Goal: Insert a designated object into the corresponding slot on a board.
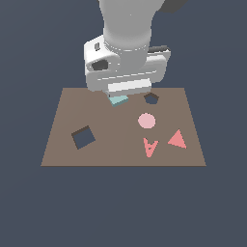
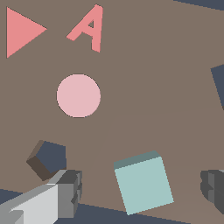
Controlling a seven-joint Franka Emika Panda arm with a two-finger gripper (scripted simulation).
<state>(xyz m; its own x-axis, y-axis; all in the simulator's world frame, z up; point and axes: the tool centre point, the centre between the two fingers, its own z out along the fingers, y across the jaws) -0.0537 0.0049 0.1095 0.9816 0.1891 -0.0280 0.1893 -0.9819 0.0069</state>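
Observation:
The pale teal square block [image 1: 118, 100] rests on the brown board [image 1: 120, 154] near its far edge, mostly hidden under the arm's hand in the exterior view. In the wrist view the block [image 2: 143, 181] lies between the two fingers [image 2: 70, 192], with a gap on either side. My gripper [image 2: 142, 191] is open and straddles the block without touching it. The dark square slot [image 1: 83, 137], tilted like a diamond, lies toward the exterior view's left, well apart from the block. Only a corner of the slot [image 2: 220, 85] shows in the wrist view.
A smaller dark pentagon hole [image 1: 151, 98] sits close beside the block, toward the exterior view's right. A pink disc [image 1: 146, 120], a red letter A [image 1: 150, 146] and a red triangle [image 1: 178, 139] lie on the board's right half. Dark floor surrounds the board.

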